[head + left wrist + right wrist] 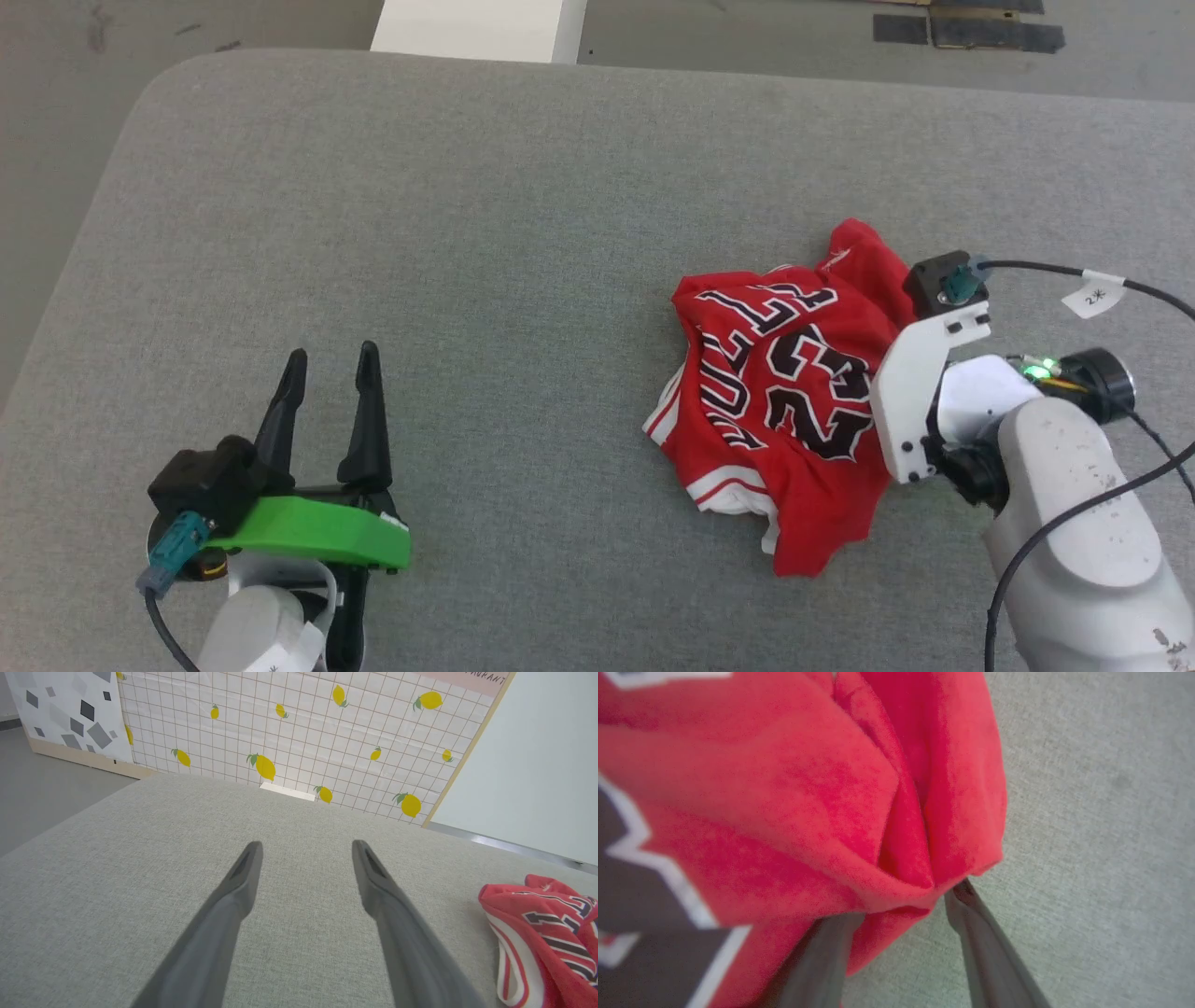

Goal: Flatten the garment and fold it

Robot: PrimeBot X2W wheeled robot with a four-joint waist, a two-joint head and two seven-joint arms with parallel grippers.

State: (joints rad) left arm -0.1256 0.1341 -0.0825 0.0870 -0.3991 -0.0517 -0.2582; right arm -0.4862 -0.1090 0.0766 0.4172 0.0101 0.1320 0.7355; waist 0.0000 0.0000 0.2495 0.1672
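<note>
The garment [784, 392] lies crumpled on the right of the grey padded surface [513, 233], its black-and-white print facing up and striped trim at its left edge. In the left wrist view the garment [551, 933] sits at the far right. My right wrist [920, 392] leans over the garment's right side, hiding the fingers. In the right wrist view my right gripper [908, 900] stands open around a red fold of the garment [784, 788]; one fingertip is under the cloth, the other touches its edge. My left gripper [331, 359] rests open and empty at the lower left, far from the garment; its fingers [243, 877] are spread.
A white block [476, 28] stands past the far edge of the surface. Black tape patches [971, 28] mark the floor at the top right. A black cable with a tag [1092, 294] loops over the right arm. A lemon-print wall [303, 732] rises behind the surface.
</note>
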